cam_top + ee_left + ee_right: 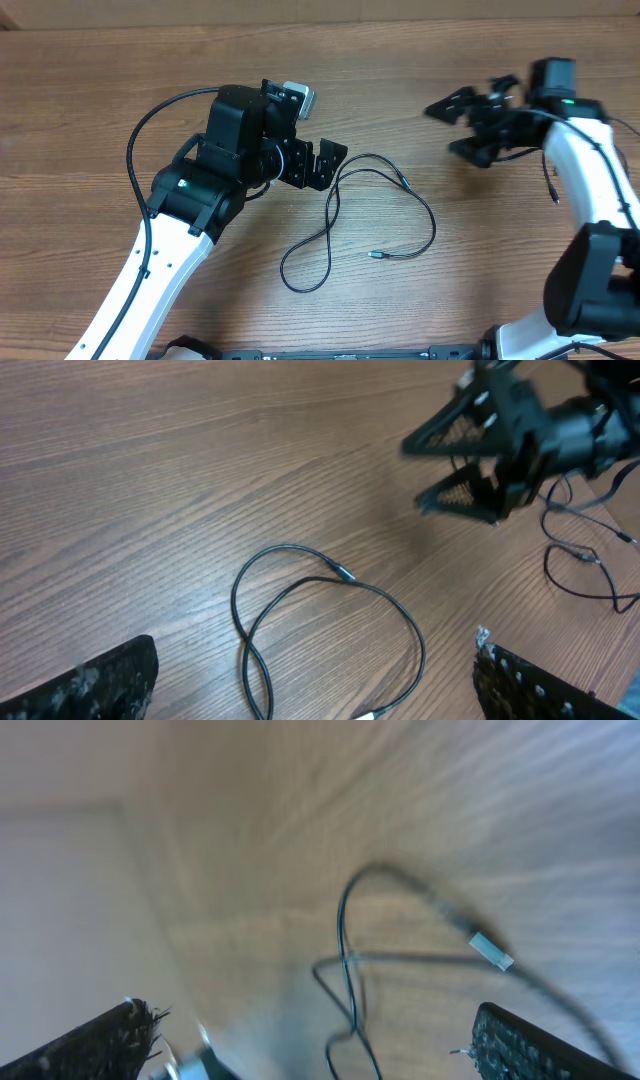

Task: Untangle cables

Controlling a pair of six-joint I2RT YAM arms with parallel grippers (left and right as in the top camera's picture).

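**Two loose black cables on a wooden worktop, both grippers open and empty**

Two cables can be counted. The first thin black cable with small plug ends [404, 184] lies flat near the middle of the worktop, a little toward the near edge where the arms are mounted. It forms one long open loop that crosses itself once. One plug end rests inside the loop's right side. There is no knot in it.

The second thin black cable [590, 557] is near the right edge, just beside the right arm. A long looped stretch with two small plugs shows. Whether it lies flat or hangs against the arm cannot be told. The right wrist view shows a blurred black cord with a pale plug, and it is unclear which cable this is.

The left gripper [318, 160] sits just beside the far left bend of the first cable. Its jaws are spread apart and hold nothing. The right gripper [457, 128] is well apart from that cable, toward the far right corner. Its jaws are also spread wide with nothing between them.

There are two white arms with black joints: the left arm [170, 250] and the right arm [580, 170].

The brown wood-grain worktop [100, 80] fills the views, and little of the room shows.
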